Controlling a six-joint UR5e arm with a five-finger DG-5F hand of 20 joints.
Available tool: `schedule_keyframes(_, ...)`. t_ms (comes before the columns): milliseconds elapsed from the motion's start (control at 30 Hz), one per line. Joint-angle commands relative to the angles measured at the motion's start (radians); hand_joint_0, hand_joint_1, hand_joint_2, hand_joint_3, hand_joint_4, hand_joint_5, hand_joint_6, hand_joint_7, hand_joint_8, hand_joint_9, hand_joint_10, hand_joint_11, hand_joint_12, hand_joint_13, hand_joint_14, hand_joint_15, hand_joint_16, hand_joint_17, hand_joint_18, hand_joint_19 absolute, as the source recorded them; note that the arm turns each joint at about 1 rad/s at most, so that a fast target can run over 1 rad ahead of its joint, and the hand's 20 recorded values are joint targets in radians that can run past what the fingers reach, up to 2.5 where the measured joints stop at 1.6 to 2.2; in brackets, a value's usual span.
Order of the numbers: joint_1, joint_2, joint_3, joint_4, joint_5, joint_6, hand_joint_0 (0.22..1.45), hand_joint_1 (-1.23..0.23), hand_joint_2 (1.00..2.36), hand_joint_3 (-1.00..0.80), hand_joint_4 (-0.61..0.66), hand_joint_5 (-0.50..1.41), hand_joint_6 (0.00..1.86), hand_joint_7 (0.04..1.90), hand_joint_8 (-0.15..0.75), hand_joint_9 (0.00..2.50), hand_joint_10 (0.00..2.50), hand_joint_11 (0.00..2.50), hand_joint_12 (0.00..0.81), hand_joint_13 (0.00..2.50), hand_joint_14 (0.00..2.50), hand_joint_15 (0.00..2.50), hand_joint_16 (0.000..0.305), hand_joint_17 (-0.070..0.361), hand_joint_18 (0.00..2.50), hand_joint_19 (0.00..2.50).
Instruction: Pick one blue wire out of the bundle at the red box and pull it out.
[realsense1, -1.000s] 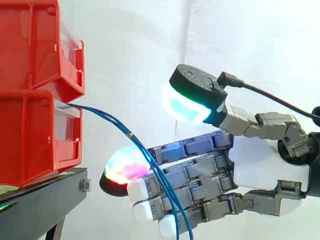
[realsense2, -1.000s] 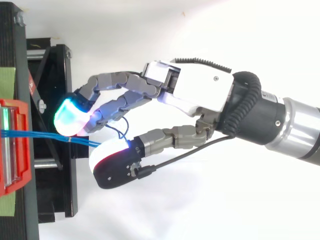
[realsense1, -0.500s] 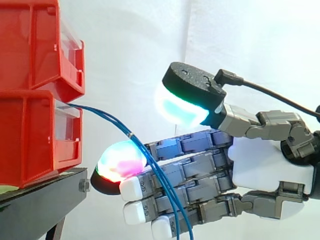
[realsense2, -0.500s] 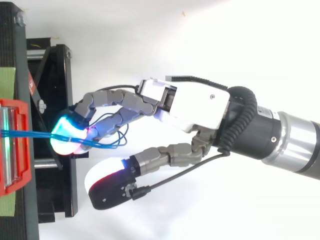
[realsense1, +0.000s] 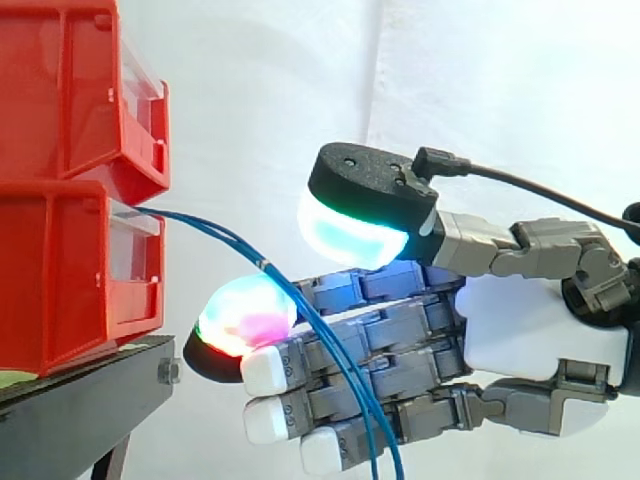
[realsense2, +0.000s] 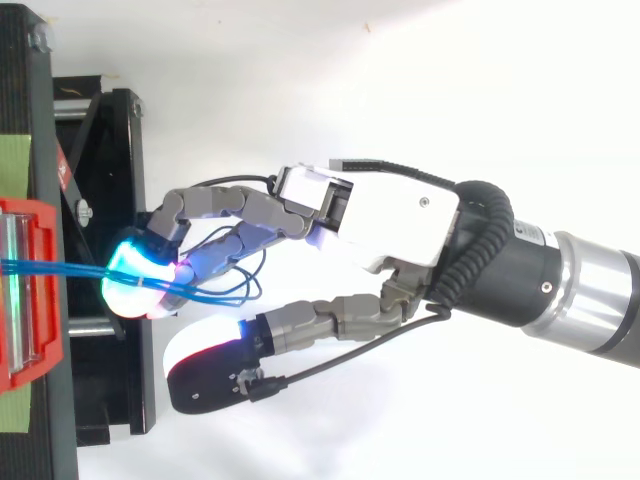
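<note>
In the side view the hand (realsense1: 520, 330) reaches in from the right with its fingers (realsense1: 380, 350) stretched nearly straight toward the left. The thumb (realsense1: 360, 215) is raised well clear above them, and its pad glows cyan and green. The hand is released and clamps nothing. The farthest-left fingertip glows green, magenta and red, close to the lower red bin (realsense1: 60, 270) but apart from it.

The blue wires (realsense1: 240, 248) leave the front of that bin just under its top edge and arc down to the right. They cross the near side of the fingers, lying against them, and drop out at the bottom edge. A small pale band (realsense1: 262, 266) wraps the bundle just above the glowing fingertip.

An upper red bin (realsense1: 60, 90) sits on the lower one, and both rest on a black stand (realsense1: 90, 400). A white curtain (realsense1: 300, 80) hangs behind.

In the top view the hand (realsense2: 400, 225) comes from the right on the arm (realsense2: 600, 300). The blue wires (realsense2: 60, 267) run level from the lower red bin (realsense2: 45, 340) at the left edge to the glowing cyan fingertips (realsense2: 135, 280). There they touch the pads and curl into loose loops beside the fingers. The thumb (realsense2: 210, 365) stands apart on the near side, touching no wire. The stand (realsense2: 110, 130) lies beneath the fingertips, with a green strip (realsense2: 15, 150) at its left.
</note>
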Motion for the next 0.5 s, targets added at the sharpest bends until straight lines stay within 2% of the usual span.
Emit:
schedule_keyframes(0,0.0,-0.001,0.004,-0.001,0.0,0.001,0.59,-0.72,1.01,-0.36,0.29,-0.12,0.5,1.2,0.359,0.74,0.01,0.32,0.457,0.75,0.01,0.35,0.061,0.136,0.74,0.51)
schedule_keyframes(467,-0.004,-0.002,0.009,0.013,0.009,-0.034,0.61,-0.71,1.01,-0.32,0.28,-0.12,0.5,1.26,0.363,0.76,0.01,0.33,0.455,0.77,0.01,0.35,0.06,0.136,0.77,0.51)
